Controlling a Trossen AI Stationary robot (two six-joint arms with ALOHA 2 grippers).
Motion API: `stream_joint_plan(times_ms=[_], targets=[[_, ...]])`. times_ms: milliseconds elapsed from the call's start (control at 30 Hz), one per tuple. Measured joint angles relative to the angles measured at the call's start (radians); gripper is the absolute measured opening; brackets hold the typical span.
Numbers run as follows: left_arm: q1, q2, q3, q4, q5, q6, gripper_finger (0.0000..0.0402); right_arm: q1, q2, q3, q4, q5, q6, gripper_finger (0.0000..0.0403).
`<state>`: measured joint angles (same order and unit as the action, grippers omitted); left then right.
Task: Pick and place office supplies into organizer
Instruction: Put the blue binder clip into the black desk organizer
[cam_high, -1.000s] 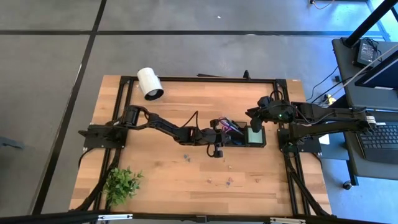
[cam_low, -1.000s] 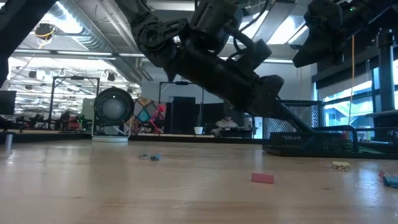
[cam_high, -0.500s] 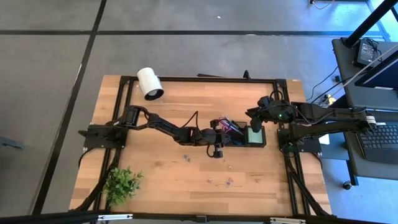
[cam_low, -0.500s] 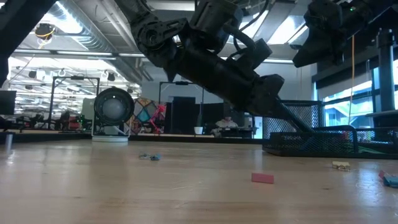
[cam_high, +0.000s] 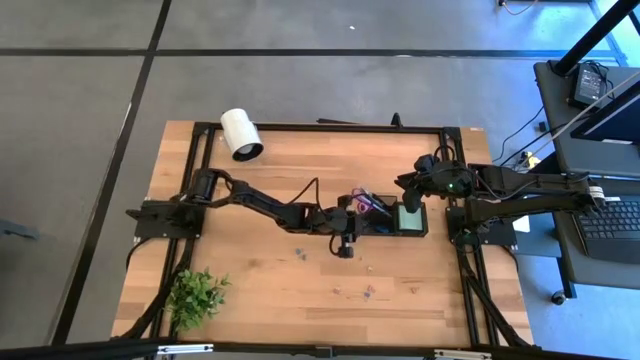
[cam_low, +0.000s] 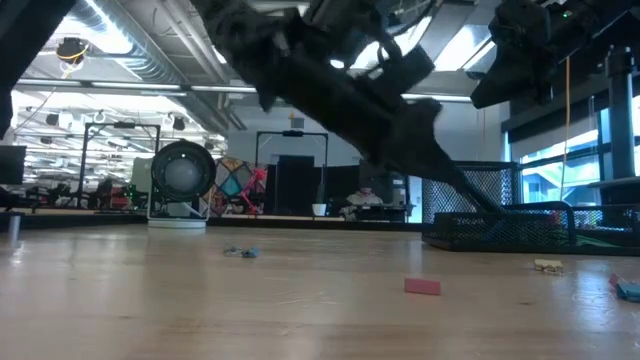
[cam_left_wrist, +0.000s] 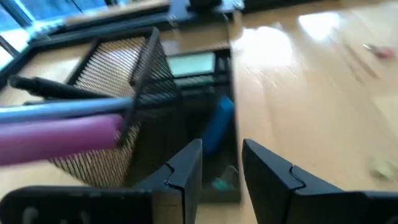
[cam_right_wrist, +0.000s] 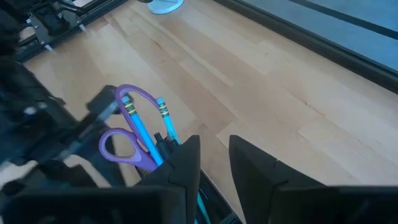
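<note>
While the left gripper (cam_high: 345, 243) hangs just at the near edge of the black organizer (cam_high: 385, 226) at the middle of the table (cam_high: 270, 180), its fingers (cam_left_wrist: 185, 169) stand a narrow gap apart with nothing between them. The purple-handled scissors (cam_right_wrist: 127, 146) and blue pencils (cam_right_wrist: 140, 130) already stand in the taller part, and a light green notepad (cam_high: 408, 218) lies in the end compartment. Small loose items (cam_high: 367, 292) lie on the wood nearer the front edge, well apart from the organizer. To do the next pick well, I judge the left gripper should lift clear of the mesh wall before swinging out, then come straight down over one small piece. The right gripper (cam_high: 411, 196) hovers over the organizer's far end, narrowly parted and empty. The loose pieces are too tiny to identify, and the low view blurs the left arm.
</note>
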<state>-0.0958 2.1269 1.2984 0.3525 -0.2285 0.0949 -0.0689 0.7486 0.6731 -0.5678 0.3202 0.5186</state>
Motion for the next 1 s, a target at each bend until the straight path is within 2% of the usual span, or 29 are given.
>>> stream_joint_plan(times_ms=[233,467,600,733,1000], targets=[[-0.031,-0.168,0.0,-0.446,0.007,0.028,0.0111,0.0,0.0,0.0,-0.001,0.0,-0.005,0.009],[-0.095,-0.304,0.0,-0.785,0.059,-0.099,0.0119,0.0,0.0,0.0,0.0,0.0,-0.008,0.009],[-0.151,-0.317,0.0,-0.855,0.104,-0.13,0.0125,0.0,0.0,0.0,0.0,0.0,-0.009,0.009],[-0.19,-0.294,0.0,-0.925,0.151,-0.25,0.0137,0.0,0.0,0.0,0.0,0.0,-0.019,0.009],[-0.194,-0.22,0.0,-0.948,0.14,-0.348,0.0155,0.0,0.0,0.0,0.002,0.001,-0.034,0.009]])
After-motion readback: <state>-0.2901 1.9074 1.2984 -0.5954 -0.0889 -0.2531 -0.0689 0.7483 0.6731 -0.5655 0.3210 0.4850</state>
